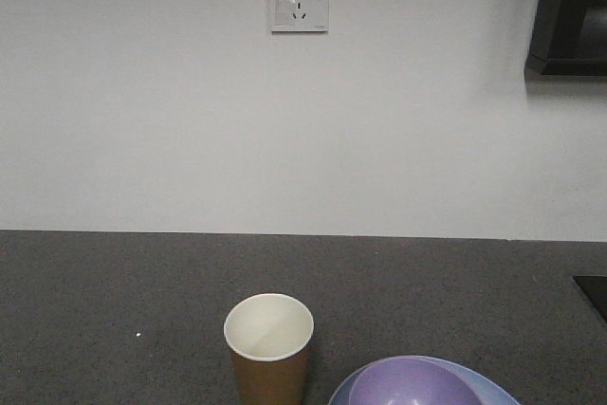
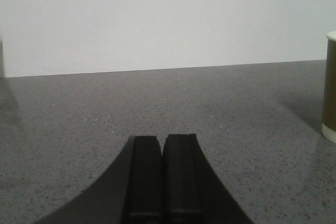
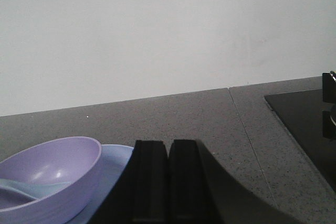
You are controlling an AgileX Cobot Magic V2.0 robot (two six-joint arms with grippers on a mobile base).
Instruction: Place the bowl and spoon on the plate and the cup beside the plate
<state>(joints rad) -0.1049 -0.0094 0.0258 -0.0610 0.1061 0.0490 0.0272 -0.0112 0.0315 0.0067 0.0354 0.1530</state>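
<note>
The lavender bowl (image 1: 417, 384) sits on the pale blue plate (image 1: 501, 392) at the front right of the dark counter. In the right wrist view the bowl (image 3: 50, 177) rests on the plate (image 3: 115, 163), and a pale blue spoon (image 3: 26, 188) lies inside the bowl. The brown paper cup (image 1: 269, 348) stands upright just left of the plate; its edge shows at the far right of the left wrist view (image 2: 329, 87). My left gripper (image 2: 161, 140) is shut and holds nothing, low over bare counter. My right gripper (image 3: 169, 144) is shut and holds nothing, right of the plate.
A white wall with a socket (image 1: 299, 0) rises behind the counter (image 1: 114, 291). A black glass hob (image 3: 307, 124) is set into the counter at the right. A dark cabinet (image 1: 569, 11) hangs at the upper right.
</note>
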